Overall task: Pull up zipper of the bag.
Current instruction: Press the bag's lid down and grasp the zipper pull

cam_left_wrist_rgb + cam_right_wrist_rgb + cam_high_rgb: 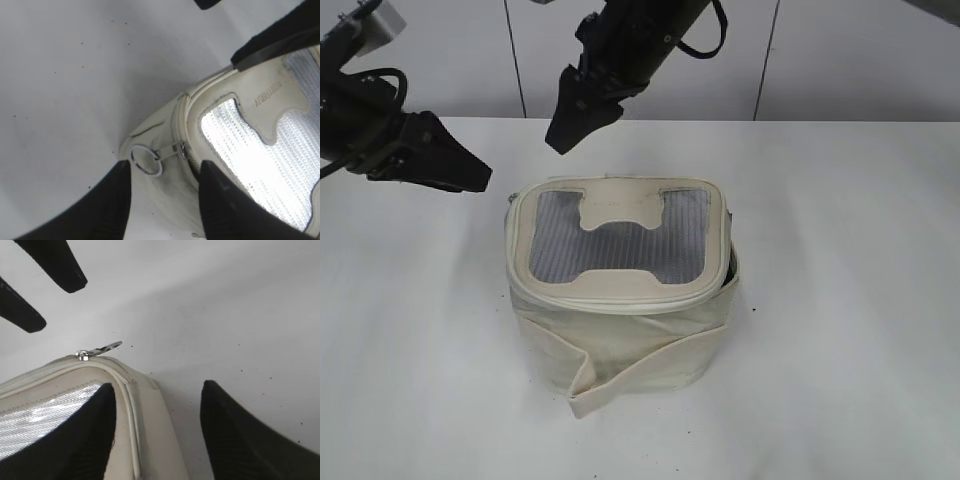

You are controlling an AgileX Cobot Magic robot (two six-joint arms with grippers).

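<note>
I hold the left gripper point(160, 200) apart, lined up on the zipper point(175, 150) ring. The right gripper point(157, 432), also apart, hovers over the bag point(620, 300) to steady it.

Table point(860, 300): plain white, matte, fills most of the exterior view; soft shadows on its surface. Small dark specks scattered over it, seen close in both wrist views. Behind the table's far edge, a pale wall point(860, 60) of flat panels split by thin dark vertical seams point(515, 60).

Right end effector point(157, 432) open over bag point(150, 440) corner; pull point(100, 350) seemingly untouched.
</note>
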